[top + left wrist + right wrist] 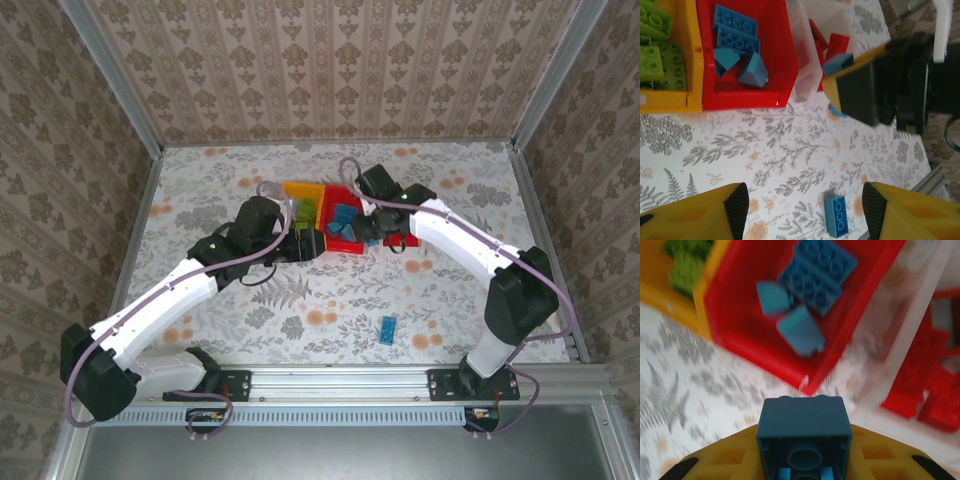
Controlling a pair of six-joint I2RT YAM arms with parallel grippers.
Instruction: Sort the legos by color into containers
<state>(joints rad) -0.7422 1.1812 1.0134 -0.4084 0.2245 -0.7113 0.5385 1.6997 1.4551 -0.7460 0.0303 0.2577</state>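
Blue brick (pixel 804 432) held just short of the red bin (pixel 755 357).
The right fingers (pixel 880 455) clamp it low in the wrist frame. The white bin (pixel 900 345) of red pieces (pixel 910 390) stands right beside, so an early or off-line release could land it on the worktop (pixel 790 150) or among the reds. The left fingers (pixel 700 215) gape wide above a loose blue brick (pixel 836 216), lower right.

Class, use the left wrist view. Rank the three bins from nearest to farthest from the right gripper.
1. white bin: right beside the right gripper, which holds a blue brick.
2. red bin: in the middle of the row.
3. orange-yellow bin: at the far left end.
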